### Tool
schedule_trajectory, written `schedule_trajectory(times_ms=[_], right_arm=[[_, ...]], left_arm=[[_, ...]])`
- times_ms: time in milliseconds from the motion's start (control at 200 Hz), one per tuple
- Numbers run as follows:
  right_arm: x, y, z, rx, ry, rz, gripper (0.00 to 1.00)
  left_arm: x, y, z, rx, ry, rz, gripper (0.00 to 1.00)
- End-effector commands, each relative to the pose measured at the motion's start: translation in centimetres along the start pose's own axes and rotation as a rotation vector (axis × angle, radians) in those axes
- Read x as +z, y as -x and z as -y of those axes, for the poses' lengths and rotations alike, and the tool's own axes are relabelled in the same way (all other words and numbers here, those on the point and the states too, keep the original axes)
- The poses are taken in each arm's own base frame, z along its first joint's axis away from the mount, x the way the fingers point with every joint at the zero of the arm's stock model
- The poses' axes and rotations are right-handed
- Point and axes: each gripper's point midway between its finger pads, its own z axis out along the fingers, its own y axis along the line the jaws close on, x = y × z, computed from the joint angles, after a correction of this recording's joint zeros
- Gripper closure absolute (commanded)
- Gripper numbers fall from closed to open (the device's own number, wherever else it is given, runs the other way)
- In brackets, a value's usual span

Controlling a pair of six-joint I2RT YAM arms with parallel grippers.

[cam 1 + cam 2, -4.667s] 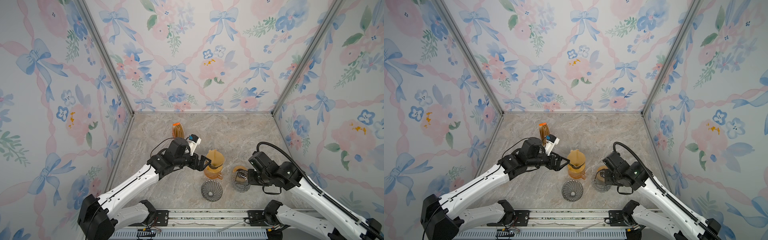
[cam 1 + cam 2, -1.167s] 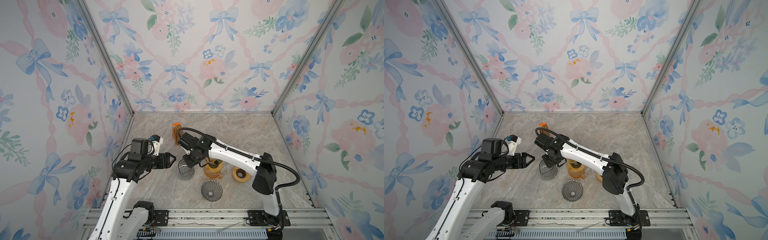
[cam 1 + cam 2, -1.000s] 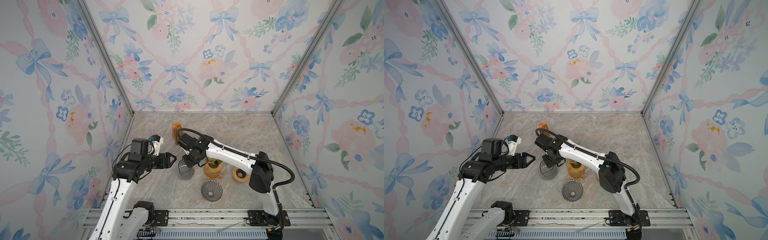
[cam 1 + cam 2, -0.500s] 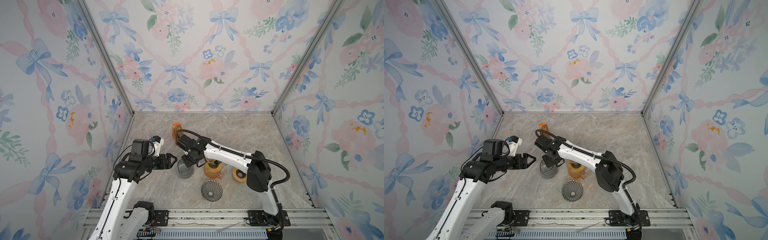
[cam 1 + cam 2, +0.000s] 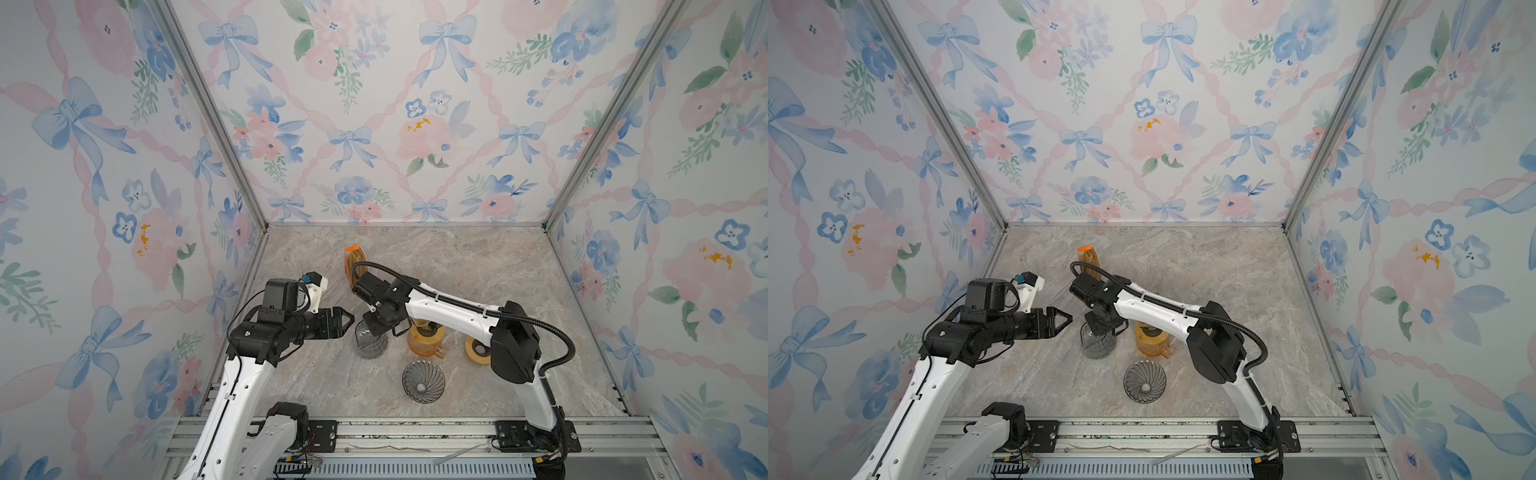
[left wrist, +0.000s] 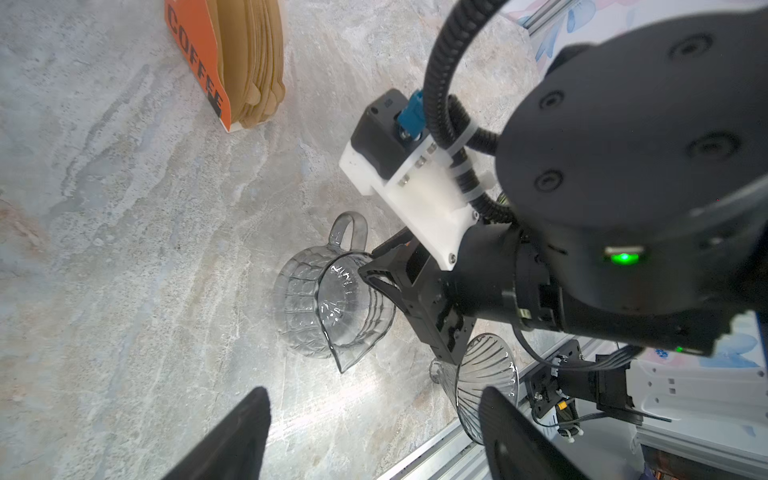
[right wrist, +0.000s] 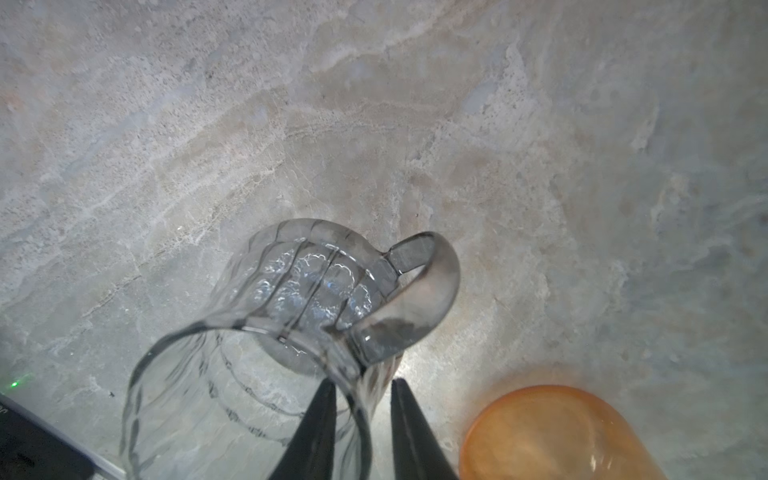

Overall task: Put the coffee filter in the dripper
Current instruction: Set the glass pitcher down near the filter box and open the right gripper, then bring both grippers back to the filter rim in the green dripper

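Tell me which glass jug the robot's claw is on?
The clear grey jug, left of the amber jug in a top view. The right gripper straddles its rim; the amber one is ungripped.

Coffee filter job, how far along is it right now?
The placing looks done: a filter sits in the dripper on the amber jug and the other filters stand in their orange holder at the back. In hand: the right gripper, jaws slightly parted, straddles the rim of the clear carafe; the left gripper is open and empty. Left: let go of the clear carafe and back away.
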Motion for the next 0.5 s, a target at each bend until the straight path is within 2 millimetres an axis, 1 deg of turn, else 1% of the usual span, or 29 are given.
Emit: schedule_trajectory(times_ms=[0, 150, 250, 345, 355, 450, 475, 485, 495], right_arm=[[-3.5, 0.9, 0.0, -0.001, 0.014, 0.085, 0.69], [-7.3, 0.9, 0.0, 0.013, 0.038, 0.170, 0.61], [-9.8, 0.8, 0.6, 0.035, 0.049, 0.229, 0.55], [-12.6, 0.6, 1.7, 0.050, 0.048, 0.286, 0.50], [-12.6, 0.5, 1.7, 0.051, 0.047, 0.286, 0.50], [-15.1, 0.3, 2.8, 0.062, 0.046, 0.330, 0.46], [-14.9, 0.1, 3.1, 0.066, 0.039, 0.322, 0.45], [-15.8, 0.1, 3.3, 0.069, 0.046, 0.341, 0.45], [-16.2, 0.1, 3.5, 0.073, 0.044, 0.346, 0.45]], left_arm=[[0.0, 0.2, 0.5, 0.014, -0.036, 0.013, 0.20], [-0.7, 0.8, 1.5, 0.033, -0.068, 0.043, 0.20], [-1.0, 1.5, 2.5, 0.041, -0.113, 0.070, 0.20], [-0.7, 1.9, 3.5, 0.034, -0.172, 0.075, 0.21], [-0.6, 1.9, 3.6, 0.031, -0.175, 0.073, 0.21], [0.1, 2.2, 4.3, 0.037, -0.184, 0.072, 0.21], [0.3, 2.2, 4.6, 0.047, -0.180, 0.071, 0.21], [0.4, 2.3, 4.7, 0.050, -0.178, 0.069, 0.21], [0.5, 2.3, 4.8, 0.053, -0.175, 0.069, 0.21]])
